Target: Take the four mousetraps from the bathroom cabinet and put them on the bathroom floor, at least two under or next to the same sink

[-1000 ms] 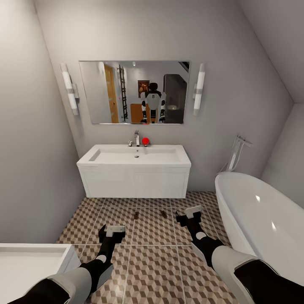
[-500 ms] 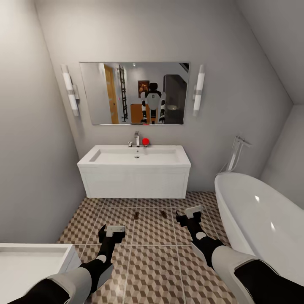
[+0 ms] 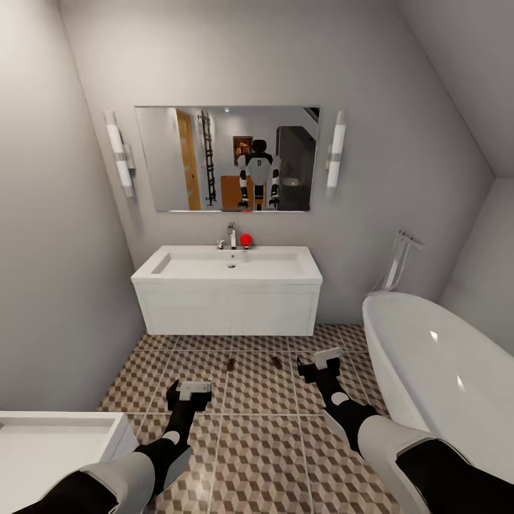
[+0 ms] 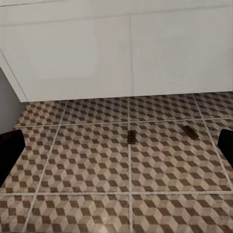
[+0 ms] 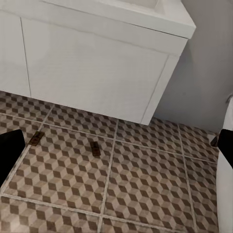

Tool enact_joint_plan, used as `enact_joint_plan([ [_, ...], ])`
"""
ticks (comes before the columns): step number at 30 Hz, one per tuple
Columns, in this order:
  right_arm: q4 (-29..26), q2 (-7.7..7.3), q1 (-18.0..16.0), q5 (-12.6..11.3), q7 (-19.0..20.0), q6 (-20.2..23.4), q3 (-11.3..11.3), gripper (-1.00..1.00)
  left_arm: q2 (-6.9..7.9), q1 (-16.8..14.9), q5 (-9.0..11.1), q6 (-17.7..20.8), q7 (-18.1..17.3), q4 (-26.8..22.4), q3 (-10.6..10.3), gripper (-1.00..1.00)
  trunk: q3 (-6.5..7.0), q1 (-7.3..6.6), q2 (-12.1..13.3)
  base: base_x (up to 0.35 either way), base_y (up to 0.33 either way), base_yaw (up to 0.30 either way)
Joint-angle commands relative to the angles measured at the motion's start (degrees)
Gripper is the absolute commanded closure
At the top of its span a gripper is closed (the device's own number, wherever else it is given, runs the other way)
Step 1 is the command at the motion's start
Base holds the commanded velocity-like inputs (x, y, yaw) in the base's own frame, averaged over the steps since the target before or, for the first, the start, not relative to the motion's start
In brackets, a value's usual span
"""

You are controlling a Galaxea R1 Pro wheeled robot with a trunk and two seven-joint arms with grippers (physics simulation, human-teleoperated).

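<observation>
Two mousetraps lie on the cube-patterned bathroom floor [image 3: 257,428] just in front of the white wall-hung sink [image 3: 228,265], one at the left [image 3: 230,363] and one at the right [image 3: 276,361]. Both show in the left wrist view [image 4: 131,137] [image 4: 190,131] and in the right wrist view [image 5: 36,138] [image 5: 95,148]. My left gripper [image 3: 193,390] hovers high over the tiles, short of the traps, open and empty [image 4: 116,148]. The right gripper [image 3: 325,356] hangs high and well away from the right trap, also open and empty [image 5: 116,148]. An orange-brown cabinet [image 3: 230,191] is reflected in the mirror behind me.
A white oval bathtub [image 3: 435,371] fills the right side, close to my right arm. A white basin unit [image 3: 50,435] sits at the lower left by my left arm. A red ball [image 3: 245,239] rests by the chrome tap [image 3: 231,233]. Grey walls close in on both sides.
</observation>
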Motion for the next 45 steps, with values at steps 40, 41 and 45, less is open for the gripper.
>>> enact_joint_plan([
  [40, 0.2, -2.72, 9.6, -0.1, -0.3, -3.2, 0.5, -1.0, 1.86, 5.1, 0.4, -0.4, 0.3, 3.5, -0.3, -1.0, -0.13, 0.04, -0.1, 0.0, 0.0, 0.0],
  [41, 0.2, -2.87, 10.8, -0.1, -0.3, -3.6, 0.5, -1.0, 2.02, 6.3, 0.4, -0.4, 0.3, 3.5, -0.3, -1.0, -0.13, 0.04, -0.1, 0.0, 0.0, 0.0],
  [45, 0.2, -3.03, 12.6, -0.1, -0.3, -3.9, 0.5, -1.0, 2.24, 8.6, 0.4, -0.4, 0.3, 3.5, -0.3, -1.0, -0.13, 0.04, -0.1, 0.0, 0.0, 0.0],
])
